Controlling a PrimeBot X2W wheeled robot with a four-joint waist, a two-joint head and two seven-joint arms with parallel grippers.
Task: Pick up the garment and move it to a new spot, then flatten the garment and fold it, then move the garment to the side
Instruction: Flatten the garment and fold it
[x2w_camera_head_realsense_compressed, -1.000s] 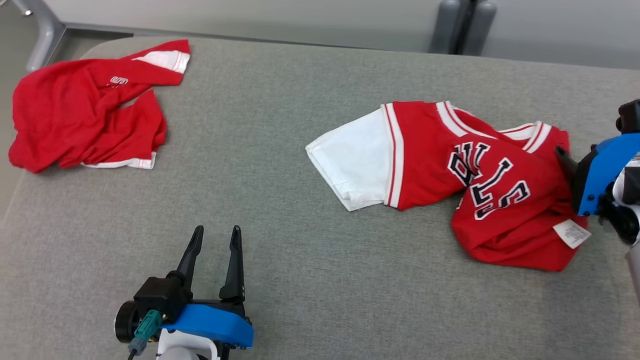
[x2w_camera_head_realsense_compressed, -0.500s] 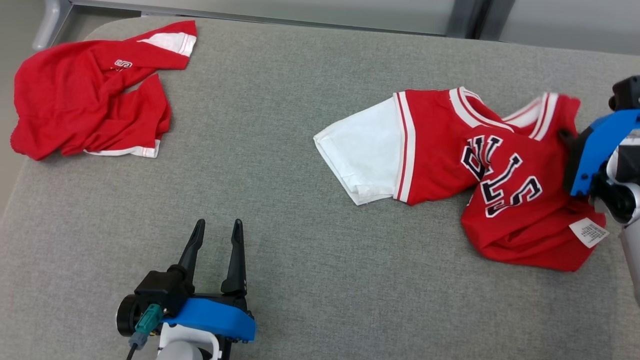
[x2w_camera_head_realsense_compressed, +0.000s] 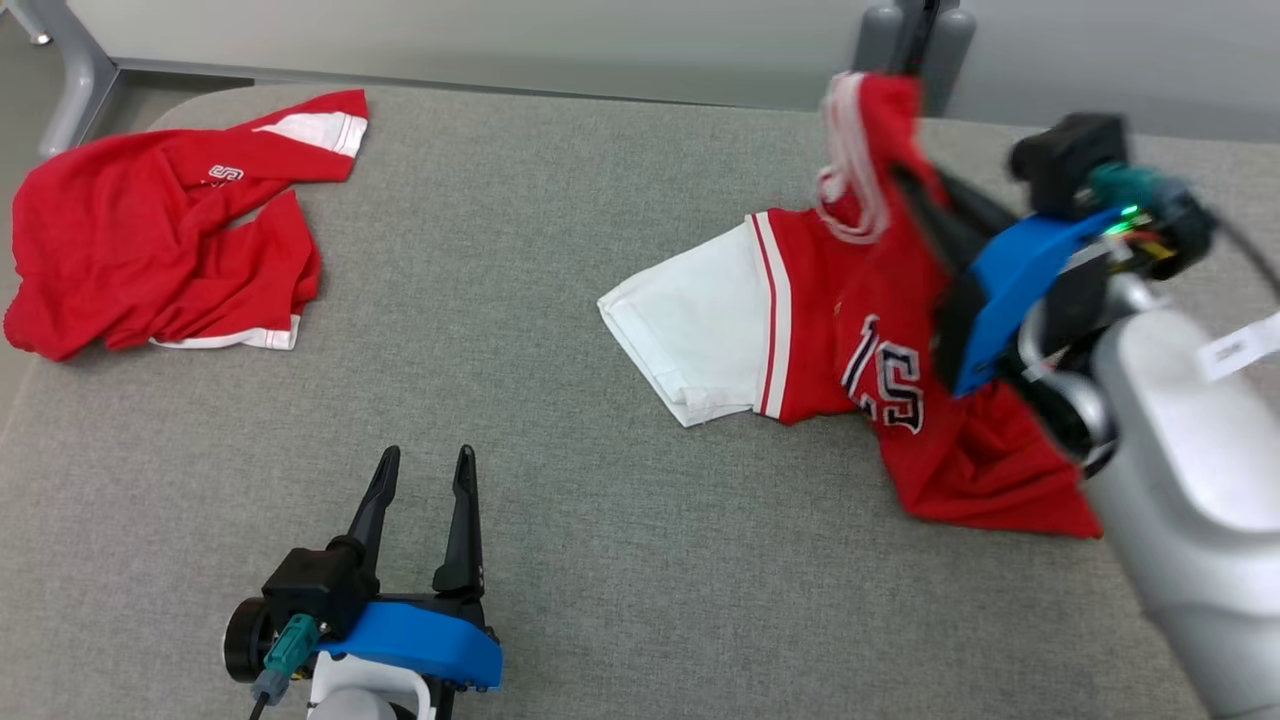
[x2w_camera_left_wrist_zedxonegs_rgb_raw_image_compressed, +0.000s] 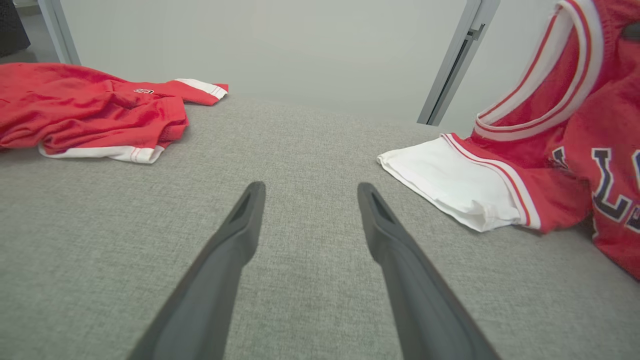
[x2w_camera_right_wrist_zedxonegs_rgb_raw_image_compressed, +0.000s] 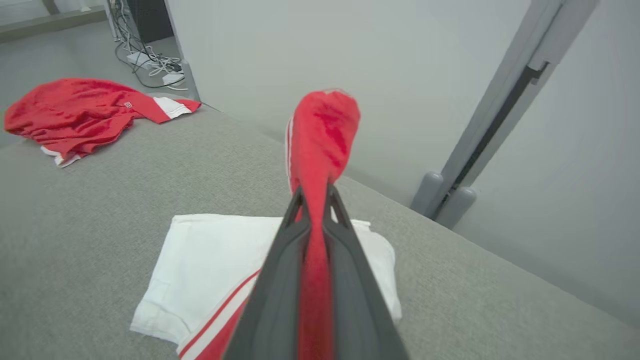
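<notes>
At two o'clock the right end effector (x2w_camera_right_wrist_zedxonegs_rgb_raw_image_compressed: 315, 193) pinched the jersey (x2w_camera_head_realsense_compressed: 960, 470). The left end effector (x2w_camera_head_realsense_compressed: 427, 458) stood spread.

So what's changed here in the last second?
The right jaws have shut on the striped edge of the red jersey and lifted that part up off the gray table, so the cloth now hangs from them. Its white sleeve and lower part still lie on the table. The left jaws stay open and idle, and the other red garment at the far left hasn't moved.
</notes>
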